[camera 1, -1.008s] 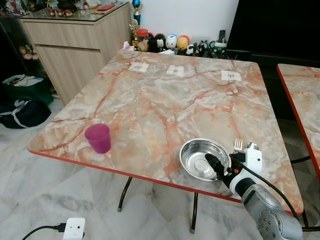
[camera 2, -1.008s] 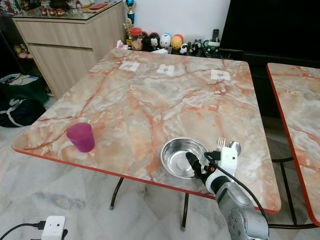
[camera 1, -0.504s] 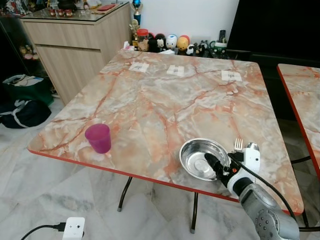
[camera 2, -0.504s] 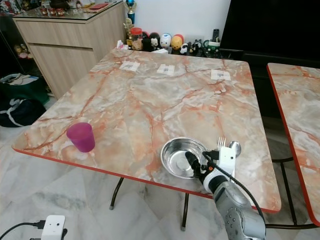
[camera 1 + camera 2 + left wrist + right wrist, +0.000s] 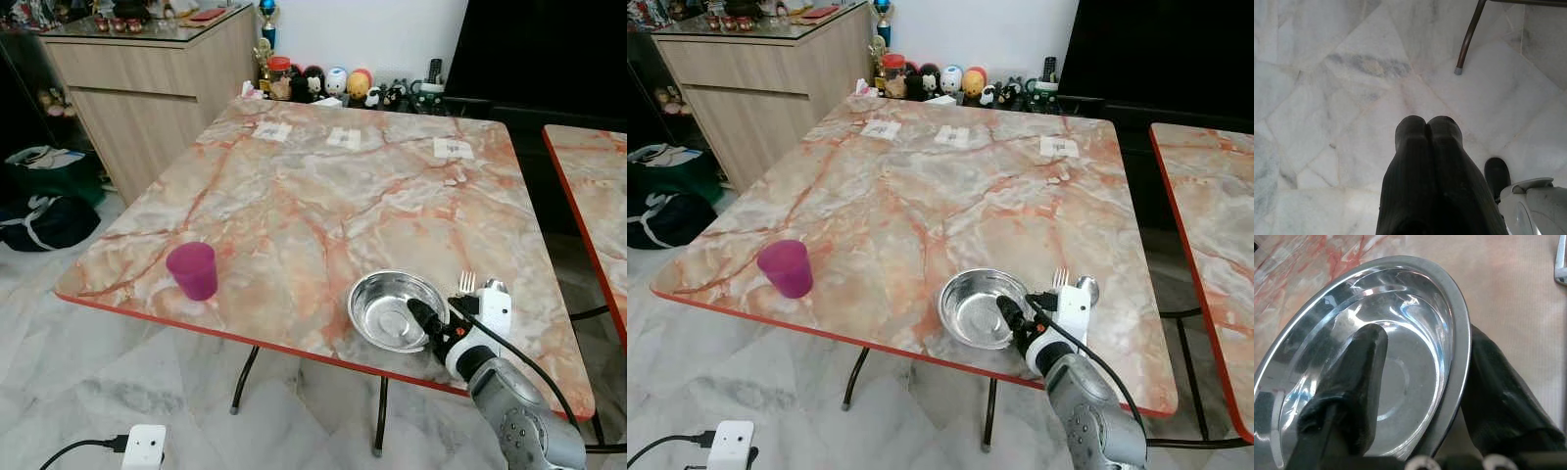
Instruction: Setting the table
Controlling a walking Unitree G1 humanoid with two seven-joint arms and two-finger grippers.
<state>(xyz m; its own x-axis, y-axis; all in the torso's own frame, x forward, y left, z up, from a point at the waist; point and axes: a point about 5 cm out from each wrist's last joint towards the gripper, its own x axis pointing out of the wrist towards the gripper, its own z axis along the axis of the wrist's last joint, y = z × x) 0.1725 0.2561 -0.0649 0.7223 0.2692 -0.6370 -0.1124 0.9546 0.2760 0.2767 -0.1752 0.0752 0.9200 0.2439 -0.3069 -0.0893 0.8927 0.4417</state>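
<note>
right claw (image 5: 1449, 396) astride bowl (image 5: 387, 305) rim | fork (image 5: 466, 284) beside | cup (image 5: 192, 270) apart

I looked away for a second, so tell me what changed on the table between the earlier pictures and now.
The steel bowl slid slightly toward the robot's left, drawn by the right tool, whose fingers straddle its rim, one inside and one outside. The purple cup, the fork and the spoon beside the bowl stayed put. The left tool hangs shut over the floor.
</note>
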